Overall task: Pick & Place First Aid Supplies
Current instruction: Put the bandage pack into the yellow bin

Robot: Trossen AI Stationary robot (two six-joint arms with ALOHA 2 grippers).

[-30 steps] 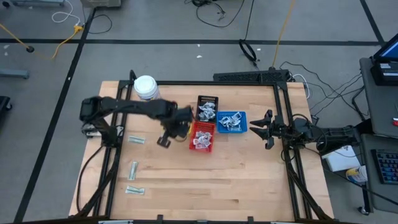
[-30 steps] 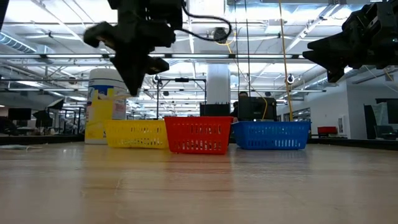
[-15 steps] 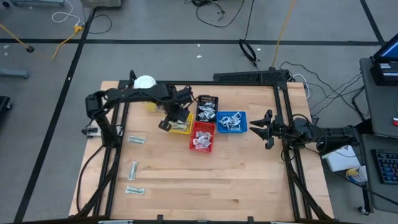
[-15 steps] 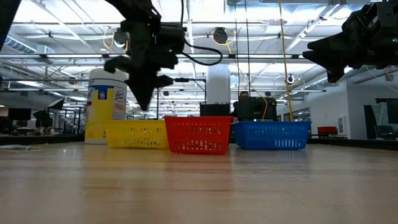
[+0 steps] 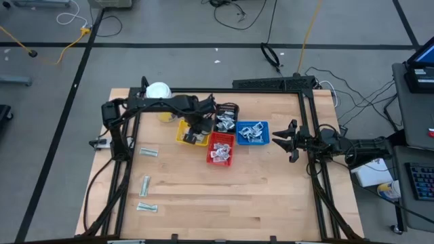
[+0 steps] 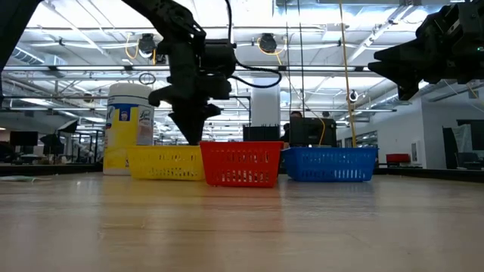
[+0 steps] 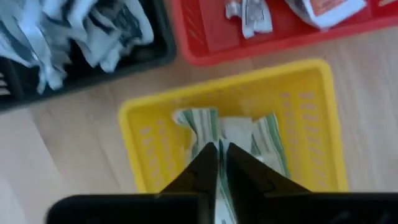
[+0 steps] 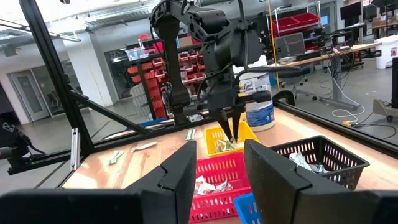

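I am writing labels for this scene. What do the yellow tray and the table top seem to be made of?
Yellow tray: probably moulded plastic, with a smooth even colour and slotted walls. Table top: looks like light wood with a matte finish, showing plank seams and grain.

**Workshop hall, bright overhead lighting**

Grey concrete floor (image 5: 169,27) crossed by dark tape lines and loose cables (image 5: 234,13). Beyond the table, white ceiling trusses (image 6: 318,72), a white column (image 6: 265,102), shelving with red bins (image 8: 193,68), desks (image 8: 323,59).
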